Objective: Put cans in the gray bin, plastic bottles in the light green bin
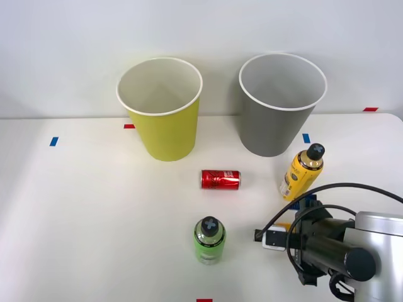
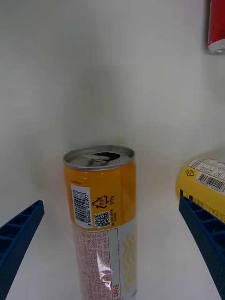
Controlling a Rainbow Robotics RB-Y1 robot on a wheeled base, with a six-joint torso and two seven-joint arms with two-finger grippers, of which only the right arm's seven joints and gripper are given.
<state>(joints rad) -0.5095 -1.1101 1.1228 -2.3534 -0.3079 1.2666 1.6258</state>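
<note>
The robot's right gripper (image 2: 112,243) is open, its blue fingers (image 2: 18,234) on either side of the orange can (image 2: 101,206) lying on the white table (image 1: 94,207) beside the yellow bottle (image 1: 302,171). Grasping seems underway; next, closing, then lifting toward the gray bin (image 1: 277,126).

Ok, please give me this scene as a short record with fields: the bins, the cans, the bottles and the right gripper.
light green bin: upright, far left of table
gray bin: upright, far right
red can: lying on the table in front of the bins
orange can: lying between the open jaws, not yet gripped
green bottle: standing, near edge
yellow bottle: standing, before the gray bin
right gripper: open, low over the table
</note>
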